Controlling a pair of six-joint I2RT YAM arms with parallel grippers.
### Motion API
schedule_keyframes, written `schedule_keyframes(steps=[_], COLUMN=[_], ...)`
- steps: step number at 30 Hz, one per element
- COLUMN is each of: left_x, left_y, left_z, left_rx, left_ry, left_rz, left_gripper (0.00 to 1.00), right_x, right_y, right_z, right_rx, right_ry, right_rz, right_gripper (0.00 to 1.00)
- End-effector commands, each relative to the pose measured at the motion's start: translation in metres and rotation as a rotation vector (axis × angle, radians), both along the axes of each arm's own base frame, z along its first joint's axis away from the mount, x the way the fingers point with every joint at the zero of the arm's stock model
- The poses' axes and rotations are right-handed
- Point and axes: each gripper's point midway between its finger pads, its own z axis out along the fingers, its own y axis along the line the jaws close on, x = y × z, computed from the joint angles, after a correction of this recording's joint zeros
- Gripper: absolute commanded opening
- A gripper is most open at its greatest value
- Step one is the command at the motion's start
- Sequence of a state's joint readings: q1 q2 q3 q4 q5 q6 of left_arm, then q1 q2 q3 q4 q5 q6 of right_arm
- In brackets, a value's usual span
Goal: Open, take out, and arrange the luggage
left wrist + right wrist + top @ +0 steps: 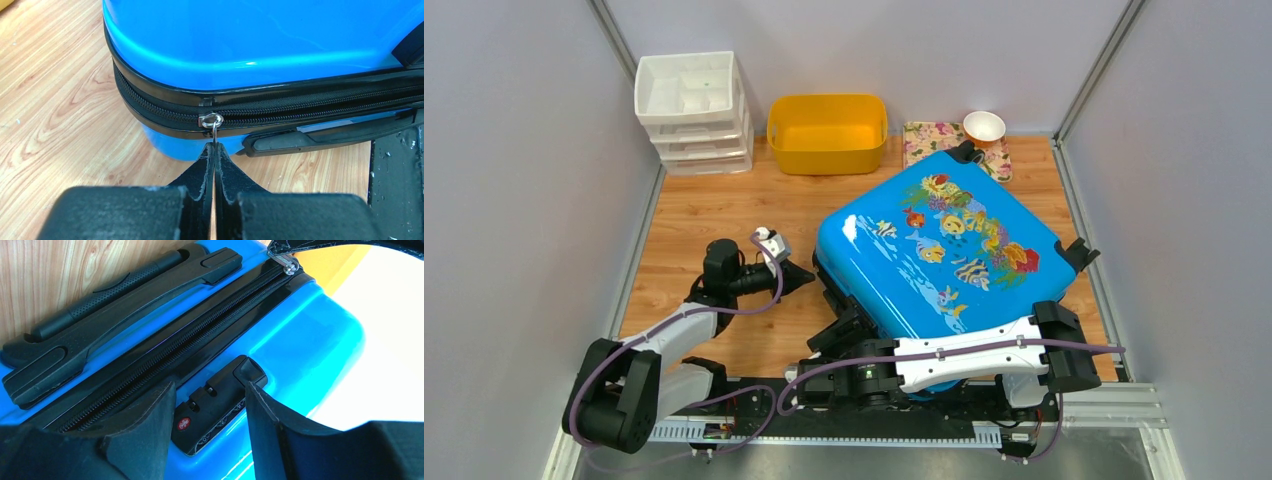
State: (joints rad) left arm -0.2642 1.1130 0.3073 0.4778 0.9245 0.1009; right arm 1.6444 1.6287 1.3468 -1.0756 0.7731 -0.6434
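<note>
Left gripper (214,152) clenched on the zipper pull (215,131) at the left corner of the luggage (934,250) — we see it lying flat and shut, right of centre on the table (714,215). Its zip seam (320,107) runs right along the near side, where the right gripper (209,390) hangs parted astride the lock (215,407).

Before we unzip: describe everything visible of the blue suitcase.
The luggage is a glossy bright-blue hard shell printed with fish and coral, black wheels and trim. It lies flat and closed on the wooden table. The left end effector pinches its zipper pull; the open right end effector straddles its lock.
</note>
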Motion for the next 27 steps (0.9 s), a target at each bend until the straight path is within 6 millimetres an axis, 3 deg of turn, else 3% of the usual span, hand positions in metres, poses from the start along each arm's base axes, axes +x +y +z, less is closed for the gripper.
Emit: schedule_keyframes(steps=[1, 12, 17, 22, 27], left_x=[0.002, -0.002, 0.004, 0.020, 0.044], left_y=[-0.011, -0.019, -0.017, -0.002, 0.019], left_z=[0.025, 0.026, 0.024, 0.013, 0.019], left_rx=[-0.058, -0.070, -0.065, 0.000, 0.047], left_ry=[-0.081, -0.068, -0.042, -0.031, -0.113], left_rz=[-0.046, -0.070, -0.026, 0.049, 0.093], left_gripper=[0.06, 0.13, 0.00, 0.00, 0.00], right_x=[0.019, 0.019, 0.019, 0.020, 0.019], right_y=[-0.033, -0.031, -0.031, -0.038, -0.045], right_z=[0.031, 0.032, 0.031, 0.033, 0.034], right_rx=[-0.076, -0.070, -0.072, -0.082, -0.090], right_ry=[-0.116, -0.113, -0.113, -0.117, -0.111], right_rz=[-0.043, -0.045, -0.044, -0.051, -0.060], right_gripper=[0.55, 0.55, 0.55, 0.55, 0.53])
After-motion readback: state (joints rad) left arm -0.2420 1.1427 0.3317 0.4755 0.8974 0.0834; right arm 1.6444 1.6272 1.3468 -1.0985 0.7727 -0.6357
